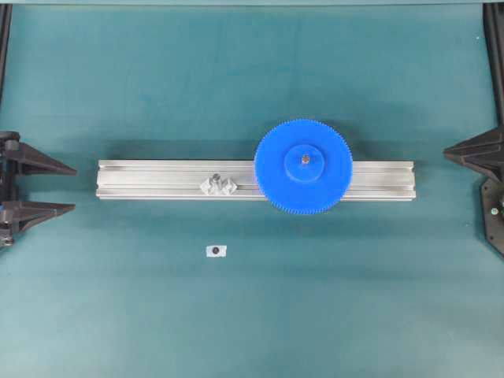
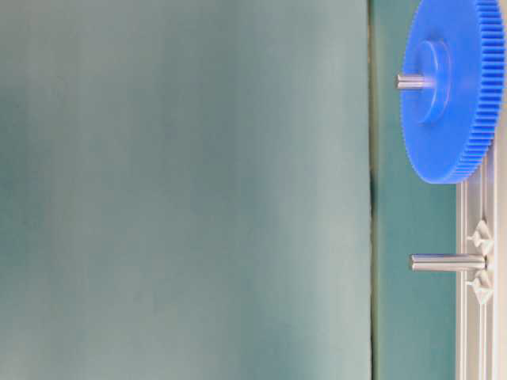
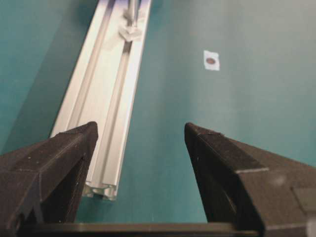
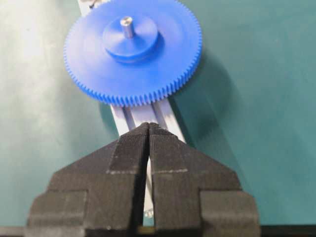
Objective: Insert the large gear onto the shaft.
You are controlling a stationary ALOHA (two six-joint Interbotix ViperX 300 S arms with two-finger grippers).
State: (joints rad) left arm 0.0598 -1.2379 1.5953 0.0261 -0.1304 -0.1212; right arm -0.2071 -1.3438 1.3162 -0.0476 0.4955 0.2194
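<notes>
One bright-blue plastic large gear, finely toothed around its rim with a raised round hub, lies flat on the long silver aluminium rail, threaded over the thin grey metal shaft, whose tip stands up through the bore. One second grey pin on a clear faceted mount stands bare farther along the rail; its top is cut off in the left wrist view. One small white paper tag lies on the teal mat, its dark mark too small to read. Left gripper: black jaws spread wide, empty, just off the rail's end. Right gripper: jaws pressed together, empty, near the gear but apart from it, largely cropped overhead.
</notes>
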